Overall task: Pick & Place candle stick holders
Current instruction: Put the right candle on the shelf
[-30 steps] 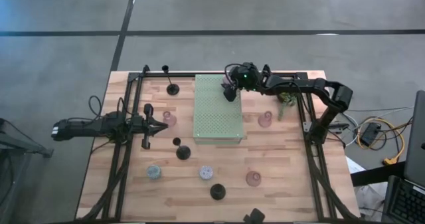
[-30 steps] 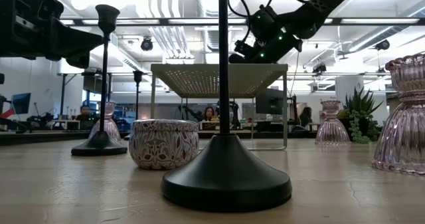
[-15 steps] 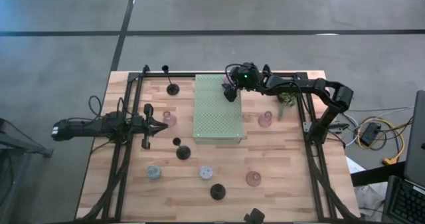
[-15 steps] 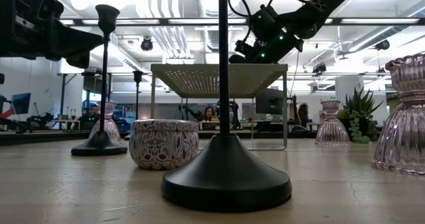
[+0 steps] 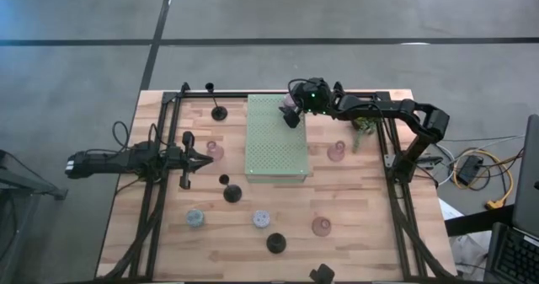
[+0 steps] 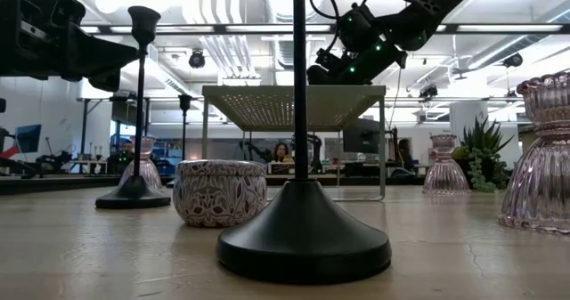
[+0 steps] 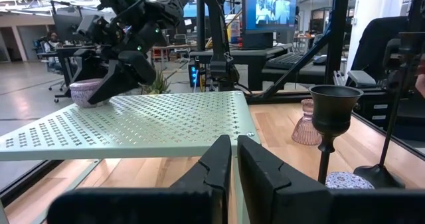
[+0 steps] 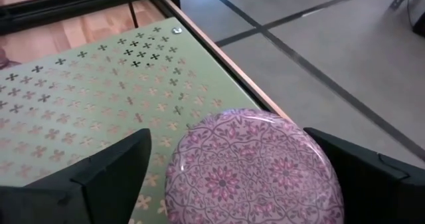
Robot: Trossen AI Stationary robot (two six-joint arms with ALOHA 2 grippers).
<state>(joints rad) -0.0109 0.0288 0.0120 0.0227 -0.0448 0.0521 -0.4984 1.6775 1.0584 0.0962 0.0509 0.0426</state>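
Note:
A lilac patterned round holder [image 8: 252, 167] rests by its base on the pale green perforated stand [image 5: 276, 141], near the stand's far right corner; it also shows in the left wrist view [image 7: 83, 91]. My right gripper [image 5: 292, 114] hovers over it, open, one finger on either side, with the stand showing between one finger [image 8: 113, 171] and the holder. My left gripper [image 5: 200, 159] is shut and empty at the table's left, level, pointing at the stand. Near it stand a black thin-stemmed holder [image 7: 335, 111] and a pink glass one [image 5: 215, 151].
Black holders stand at the far left [image 5: 219, 111], in the middle [image 5: 231, 193] and near the front [image 5: 275, 243]. Pink glass ones [image 5: 337, 152], [image 5: 321, 226] and two round pastel ones [image 5: 195, 219], [image 5: 262, 220] dot the table. A green potted plant [image 5: 362, 128] stands at the right.
My right gripper has drawn back a little over the stand's far right part, and in the high view the lilac holder now shows beside it on the stand. My left arm has kept still.

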